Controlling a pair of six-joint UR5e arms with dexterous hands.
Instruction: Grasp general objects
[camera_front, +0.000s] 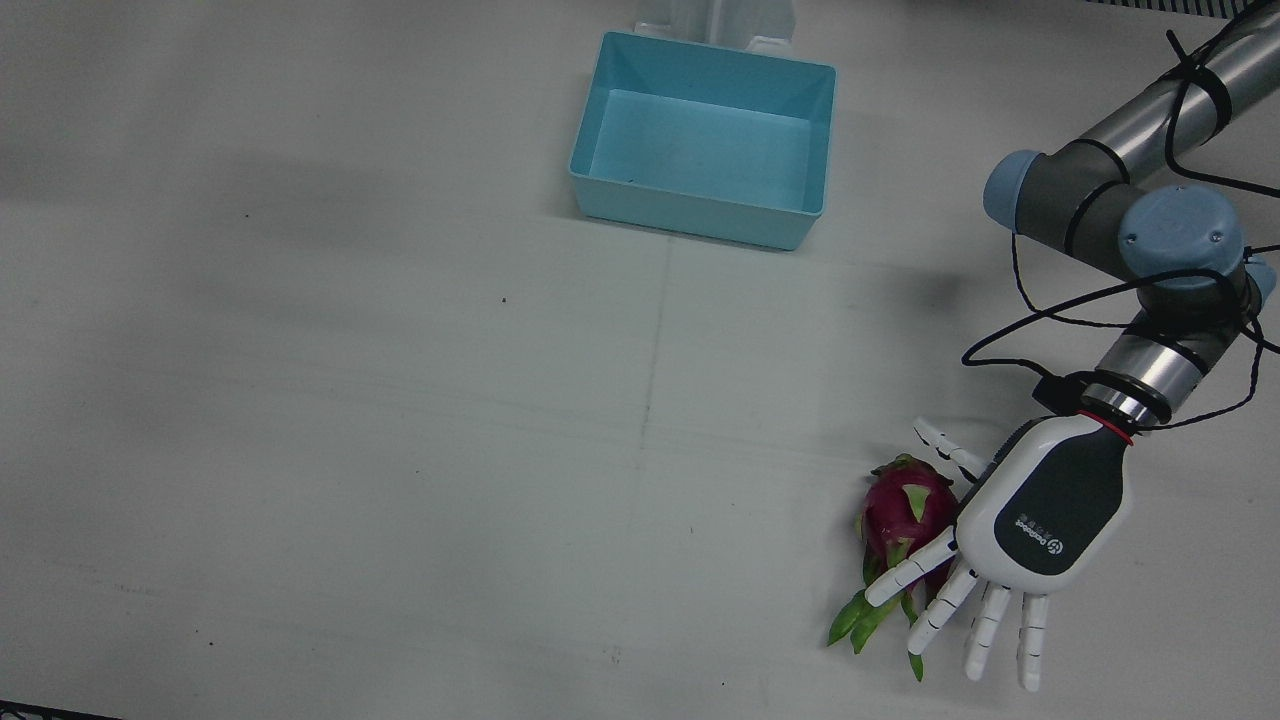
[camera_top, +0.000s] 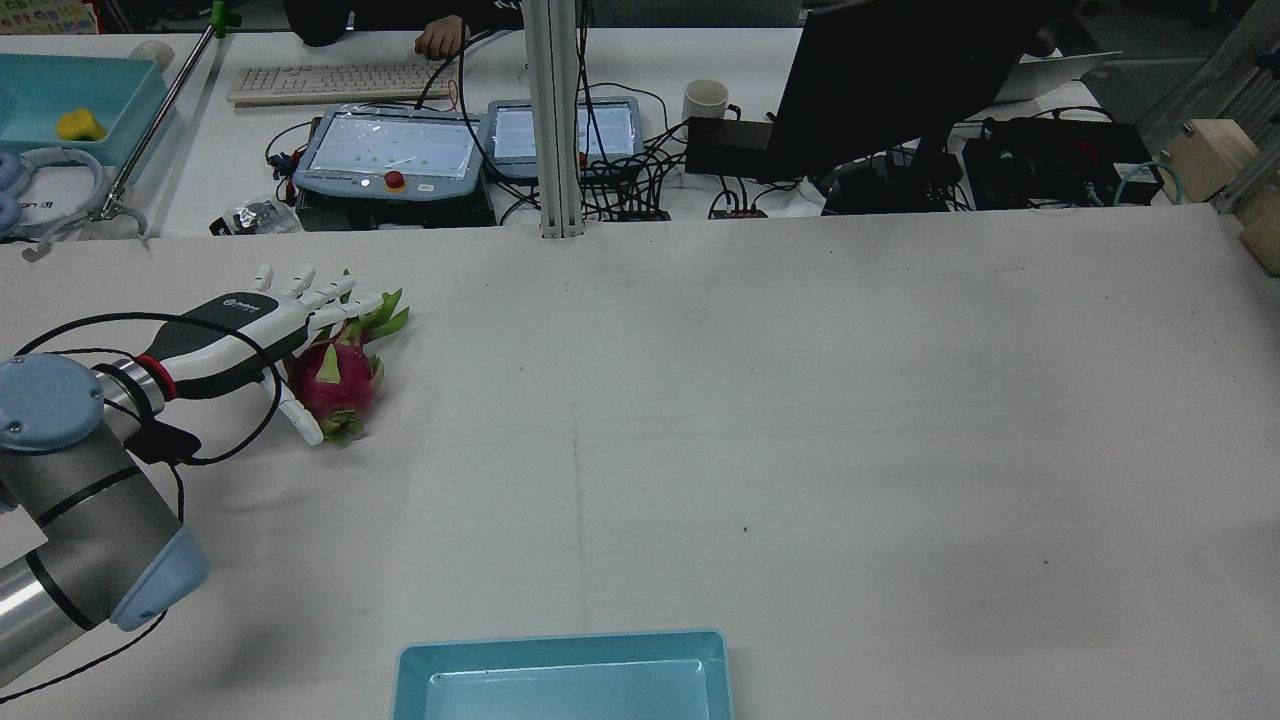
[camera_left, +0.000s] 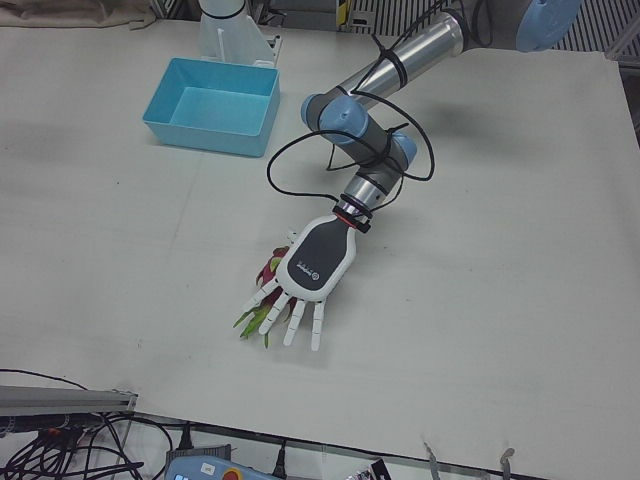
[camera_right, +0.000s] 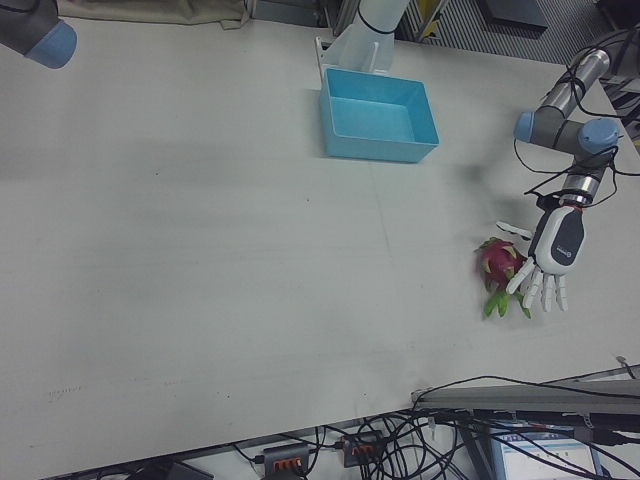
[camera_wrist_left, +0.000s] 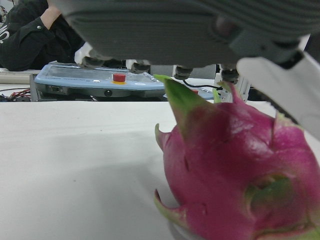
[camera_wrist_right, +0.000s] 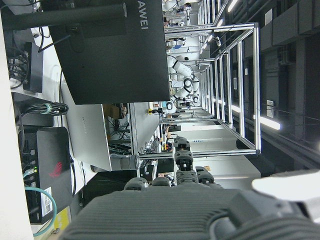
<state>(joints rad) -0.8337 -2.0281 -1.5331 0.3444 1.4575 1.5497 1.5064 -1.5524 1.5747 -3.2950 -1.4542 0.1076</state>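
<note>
Nearest the operators' edge, at about five o'clock on the matte white table (camera_front: 400, 400), we see the dragon fruit (camera_front: 905, 510): an egg-shaped, glossy magenta body with pointed green scales and leafy tips. Our left hand (camera_front: 1035, 525), smooth white and dark grey plastic, hovers just beside it, fingers spread, holding nothing. At twelve o'clock sits the rectangular blue plastic bin (camera_front: 705, 140). Our right hand is open and empty, raised well above the table.

Even, bright overhead light; soft shadows across the table (camera_front: 400, 400); slightly blurred close-up dragon fruit (camera_wrist_left: 240, 175).
</note>
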